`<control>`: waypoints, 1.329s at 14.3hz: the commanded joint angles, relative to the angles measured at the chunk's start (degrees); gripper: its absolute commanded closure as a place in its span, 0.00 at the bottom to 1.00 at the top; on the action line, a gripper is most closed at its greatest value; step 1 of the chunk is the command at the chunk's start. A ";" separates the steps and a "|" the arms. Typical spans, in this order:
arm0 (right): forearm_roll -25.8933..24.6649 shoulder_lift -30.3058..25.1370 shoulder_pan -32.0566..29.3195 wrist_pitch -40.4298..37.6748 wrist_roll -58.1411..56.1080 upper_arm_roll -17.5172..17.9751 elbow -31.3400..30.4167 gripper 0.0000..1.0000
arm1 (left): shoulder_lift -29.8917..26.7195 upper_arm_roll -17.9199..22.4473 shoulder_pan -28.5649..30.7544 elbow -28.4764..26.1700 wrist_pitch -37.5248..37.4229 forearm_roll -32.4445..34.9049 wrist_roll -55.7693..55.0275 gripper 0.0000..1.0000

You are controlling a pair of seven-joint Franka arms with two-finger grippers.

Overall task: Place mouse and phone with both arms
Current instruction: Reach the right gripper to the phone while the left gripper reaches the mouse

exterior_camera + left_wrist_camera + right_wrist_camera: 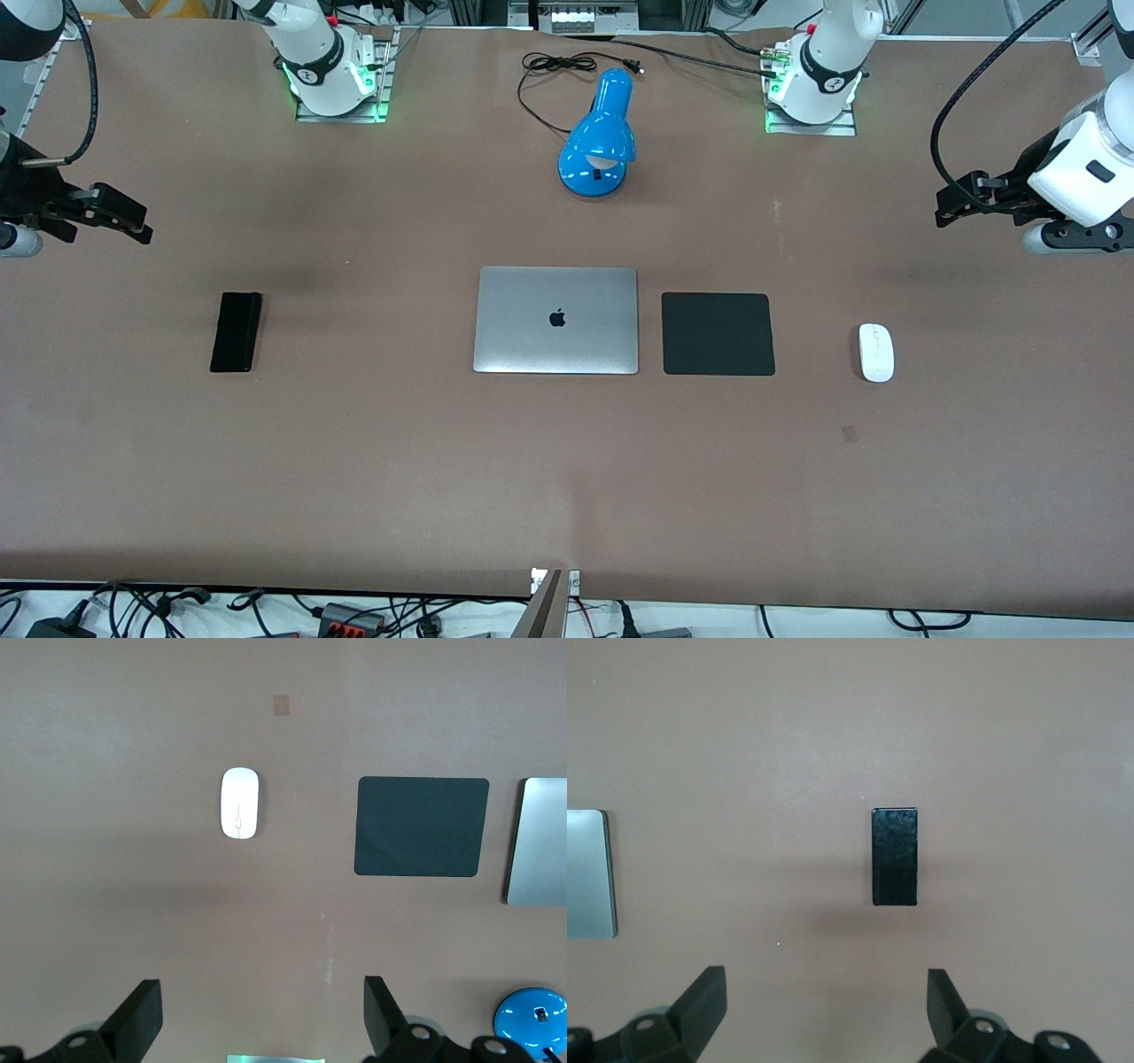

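Note:
The white mouse [876,352] lies on the table toward the left arm's end, beside the black square pad [718,334]. It also shows in the left wrist view [239,804]. The black phone [236,331] lies toward the right arm's end, and shows in the right wrist view [895,857]. My left gripper [948,209] hangs open and empty high over the table's end near the mouse; its own view [263,1010] shows the jaws wide apart. My right gripper [137,226] hangs open and empty high over the other end near the phone, jaws wide apart in its own view [827,1001].
A closed silver laptop [556,320] lies at the table's middle between phone and pad. A blue desk lamp [601,133] with a black cord stands farther from the front camera than the laptop. The arm bases [337,75] [811,84] stand at the back edge.

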 commanded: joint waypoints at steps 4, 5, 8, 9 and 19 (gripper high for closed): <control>-0.14 0.07 0.12 -0.46 -0.78 -0.20 -0.05 0.00 | 0.51 -0.38 0.47 1.45 -0.86 0.64 0.18 0.00; -0.05 0.68 0.04 -0.02 -0.78 -0.20 0.03 0.00 | 0.60 -0.38 0.56 1.45 -0.60 0.38 0.17 0.00; -0.14 3.49 0.30 1.20 -0.61 -0.20 0.12 0.00 | 2.87 -0.38 0.73 1.36 -1.30 0.81 0.26 0.00; -0.23 4.72 0.39 1.47 -0.08 -0.20 0.12 0.00 | 4.19 -0.29 0.73 1.45 -2.08 0.55 0.09 0.00; -4.18 20.18 -1.63 16.65 0.01 -0.29 -3.82 0.00 | 23.62 -0.29 8.91 -4.58 22.99 2.13 10.98 0.00</control>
